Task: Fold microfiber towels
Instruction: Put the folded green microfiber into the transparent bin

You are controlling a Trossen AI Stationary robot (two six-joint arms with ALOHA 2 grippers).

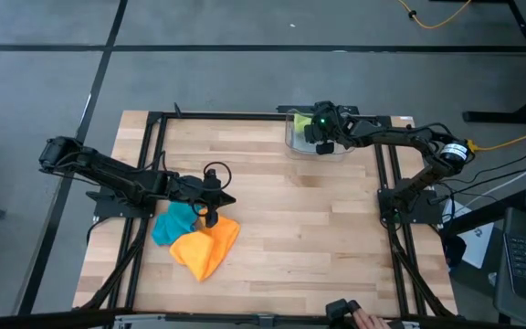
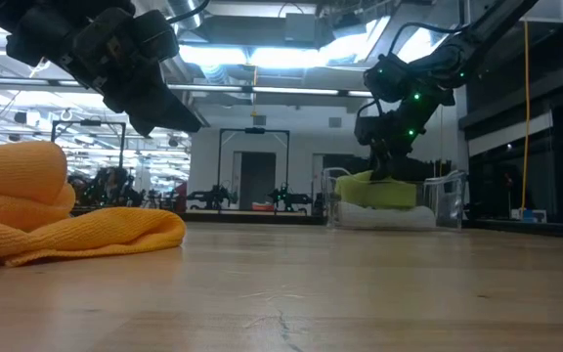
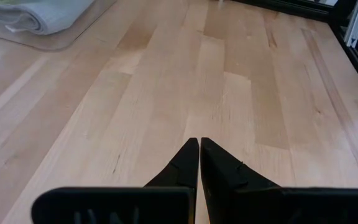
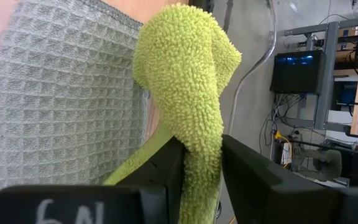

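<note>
A clear plastic bin (image 1: 336, 151) stands at the table's far edge. Inside it a light grey towel (image 4: 55, 93) lies folded, with a lime green towel (image 4: 185, 68) bunched on top. My right gripper (image 4: 202, 149) reaches down into the bin with the green towel between its fingers. An orange towel (image 1: 206, 249) and a teal blue towel (image 1: 173, 224) lie crumpled together near the table's left front. My left gripper (image 1: 215, 203) hovers shut just above them, over bare wood, touching nothing. My right gripper has a bunched fold of the lime green towel (image 4: 199, 168) between its two fingers, several layers thick. The fingers slant down into the bin from the table's right side. The towel's free part humps up beyond the fingertips and rests on the grey towel (image 2: 384, 213).
Bare wooden tabletop (image 1: 299, 228) spreads between the towel pile and the bin. Black frame rails (image 1: 153, 164) run along the table's left, right and far sides. A person's fingers (image 1: 365, 320) show at the near edge.
</note>
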